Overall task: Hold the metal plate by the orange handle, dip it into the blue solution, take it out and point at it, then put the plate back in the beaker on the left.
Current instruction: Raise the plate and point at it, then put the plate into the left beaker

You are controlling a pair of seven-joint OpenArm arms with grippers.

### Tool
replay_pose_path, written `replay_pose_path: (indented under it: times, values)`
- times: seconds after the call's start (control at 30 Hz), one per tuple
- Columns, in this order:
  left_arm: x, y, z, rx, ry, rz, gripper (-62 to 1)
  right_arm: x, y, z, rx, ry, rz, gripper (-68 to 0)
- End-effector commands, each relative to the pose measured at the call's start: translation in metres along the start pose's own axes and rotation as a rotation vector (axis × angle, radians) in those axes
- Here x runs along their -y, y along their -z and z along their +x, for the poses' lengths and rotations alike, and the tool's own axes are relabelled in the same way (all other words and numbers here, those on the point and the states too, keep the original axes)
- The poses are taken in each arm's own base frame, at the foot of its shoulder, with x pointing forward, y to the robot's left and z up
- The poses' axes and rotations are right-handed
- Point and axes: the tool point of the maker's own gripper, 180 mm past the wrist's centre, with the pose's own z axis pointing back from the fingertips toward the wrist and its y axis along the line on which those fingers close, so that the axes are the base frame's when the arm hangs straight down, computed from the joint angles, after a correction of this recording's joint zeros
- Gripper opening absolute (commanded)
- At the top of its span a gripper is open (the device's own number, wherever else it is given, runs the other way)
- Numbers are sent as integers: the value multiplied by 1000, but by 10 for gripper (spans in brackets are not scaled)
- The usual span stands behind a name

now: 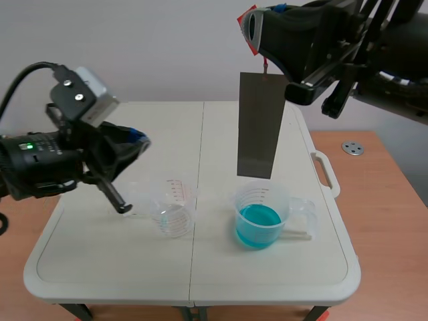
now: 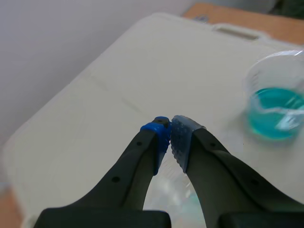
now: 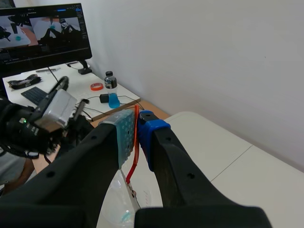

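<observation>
Orange handle (image 3: pixel 132 167) clamped in my right gripper (image 3: pixel 135 121), so the dark grey metal plate (image 1: pixel 257 127) hangs plumb over the clear beaker of blue solution (image 1: pixel 261 217), held up to be pointed at. My left gripper (image 2: pixel 170 130) is closed on nothing and moving fast by the empty clear beaker (image 1: pixel 172 212).

Dark grey plate (image 1: pixel 256 127) hangs upright by its thin orange handle (image 3: pixel 135 142), at 12 o'clock above the blue-filled beaker (image 1: pixel 261 217); clear beaker (image 1: pixel 172 210) stands at that one's 9 o'clock.
</observation>
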Motion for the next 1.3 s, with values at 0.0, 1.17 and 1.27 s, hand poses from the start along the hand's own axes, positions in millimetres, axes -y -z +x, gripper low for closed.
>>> replay_pose_path:
  times: [0.0,1.17,1.27]
  values:
    - [-12,-19,-4,-4,7,36,-551,-3,0,14,40,-22,19,-664]
    - [60,-318,-197,-784,-286,267,-551,-20,55,56,157,-77,146,-664]
    - [83,-323,-207,-817,-326,224,-551,-21,65,56,161,-60,153,-664]
